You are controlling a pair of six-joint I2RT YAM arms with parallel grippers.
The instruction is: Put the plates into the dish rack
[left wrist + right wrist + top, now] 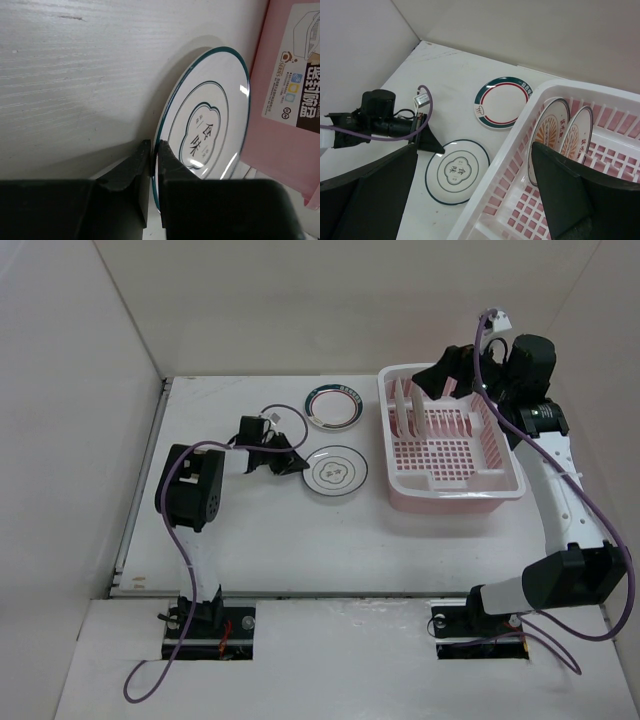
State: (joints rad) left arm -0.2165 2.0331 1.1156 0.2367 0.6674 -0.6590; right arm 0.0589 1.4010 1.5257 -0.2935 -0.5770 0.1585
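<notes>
Top view: dish rack (pixel 452 476) sits on the right half of the counter (pixel 250 540). Two sunburst plates (pixel 405 408) stand on edge in the slots at its far left end, side by side. Green-banded plate (pixel 334 405) lies flat on the counter just left of the rack's far corner. Ringed plate (pixel 337 471) lies nearer, beside the rack's left wall and apart from the green-banded one. Left tool (pixel 290 462) is low at the ringed plate's left edge. Right tool (pixel 450 372) hangs over the rack's far rim; its spread can't be read from here. Left wrist view: left tool (pixel 154 150) is pinched down to a narrow slit, and the rim of the ringed plate (pixel 210 120) runs into that slit between the two fingers (pixel 135 167). Dark characters show in the plate's centre. The rack's pink wall (pixel 272 60) stands just past the plate and carries a printed label (pixel 300 75). Right wrist view: right tool (pixel 475 147) is spread wide with nothing between its fingers (pixel 375 195), looking down from above the rack's white rim (pixel 512 145). Both sunburst plates (pixel 547 132) lean upright in neighbouring slots. On the counter outside the rack lie the green-banded plate (pixel 502 102) and the ringed plate (pixel 457 171), the left tool (pixel 427 142) touching the ringed plate's edge.
</notes>
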